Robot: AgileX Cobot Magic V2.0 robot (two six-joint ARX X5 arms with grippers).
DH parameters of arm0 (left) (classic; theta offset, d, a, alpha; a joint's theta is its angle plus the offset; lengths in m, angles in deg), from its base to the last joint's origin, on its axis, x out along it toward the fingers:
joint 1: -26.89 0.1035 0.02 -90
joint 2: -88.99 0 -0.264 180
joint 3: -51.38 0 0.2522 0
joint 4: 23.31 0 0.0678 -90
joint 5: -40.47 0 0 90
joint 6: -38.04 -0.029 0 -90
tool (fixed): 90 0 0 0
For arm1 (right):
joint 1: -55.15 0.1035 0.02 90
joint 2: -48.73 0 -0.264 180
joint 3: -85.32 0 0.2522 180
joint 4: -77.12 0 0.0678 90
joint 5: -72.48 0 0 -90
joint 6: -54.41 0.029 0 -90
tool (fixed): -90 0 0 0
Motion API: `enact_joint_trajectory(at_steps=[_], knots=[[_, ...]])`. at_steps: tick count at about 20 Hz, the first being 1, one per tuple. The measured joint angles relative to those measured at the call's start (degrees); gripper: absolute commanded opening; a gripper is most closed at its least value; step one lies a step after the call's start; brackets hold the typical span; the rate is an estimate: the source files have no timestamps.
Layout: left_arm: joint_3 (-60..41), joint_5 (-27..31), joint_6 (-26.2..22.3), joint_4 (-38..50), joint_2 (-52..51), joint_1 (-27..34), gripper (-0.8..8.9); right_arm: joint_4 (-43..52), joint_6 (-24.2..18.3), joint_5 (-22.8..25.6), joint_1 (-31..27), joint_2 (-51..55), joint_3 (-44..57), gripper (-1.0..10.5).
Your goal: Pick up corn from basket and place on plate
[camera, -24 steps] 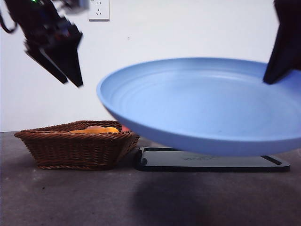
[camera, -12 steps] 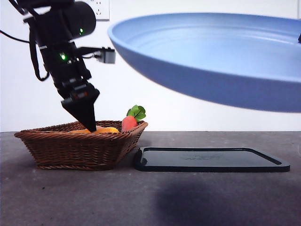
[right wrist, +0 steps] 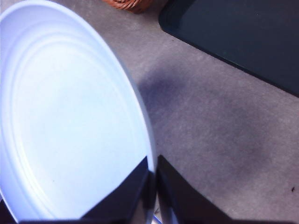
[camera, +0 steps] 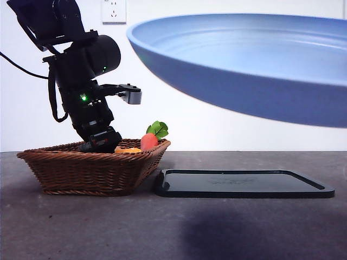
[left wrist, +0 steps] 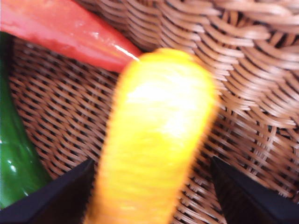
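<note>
Lowered into the basket (camera: 92, 170), the left gripper (left wrist: 152, 186) now straddles the corn (left wrist: 156, 140), jaws wide
Grasp looks imminent; the right gripper (right wrist: 153, 179) pinches the plate (camera: 244, 59) aloft

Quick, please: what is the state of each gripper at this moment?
Left gripper: open, jaws either side of the corn in the basket, not yet closed.
Right gripper: shut on the plate rim, holding it in the air.

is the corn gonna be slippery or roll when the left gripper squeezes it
Probably a bit slippery: the corn looks glossy, with a bright highlight. Its rounded, tapering body might squirt out from between the left gripper, whose open jaws straddle it. It looks like stiff plastic, and the basket should limit rolling.
</note>
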Motion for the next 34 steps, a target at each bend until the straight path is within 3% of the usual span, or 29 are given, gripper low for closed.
enact_joint_trajectory(at_steps=[3,5,11,14,18,23,26,31,34], knots=[[0.2,0.1,1.4,0.2,0.0,-0.3,1.68,0.1,0.4,0.0,0.0,0.0,0.0,0.0],[1.5,0.1,3.6,-0.7,0.0,-0.4,1.19,0.5,0.7,0.0,0.0,0.0,0.0,0.0],[11.5,-0.2,9.9,-11.1,0.0,-0.3,1.12,0.9,2.5,2.8,0.0,-0.2,0.0,0.0],[15.9,-4.5,14.7,-16.7,-1.2,-0.2,1.12,3.7,4.2,4.9,-0.1,-3.3,0.0,0.0],[16.9,-14.1,21.3,-17.7,-8.1,-0.2,1.12,9.5,5.5,4.6,-3.6,-13.8,0.0,0.0],[17.6,-22.5,25.2,-22.4,-13.0,-1.4,1.12,18.6,7.2,-5.5,-9.8,-29.0,0.0,0.0],[17.6,-25.8,26.1,-24.8,-12.4,-4.1,1.12,22.9,9.1,-9.2,-11.7,-34.9,0.0,0.0],[17.6,-25.9,26.2,-24.5,-8.6,-13.0,1.12,24.4,10.1,-12.4,-12.7,-38.2,0.0,0.0],[17.5,-21.7,26.0,-24.6,-3.7,-16.6,1.12,24.3,10.1,-12.5,-12.7,-38.2,0.0,0.0]])
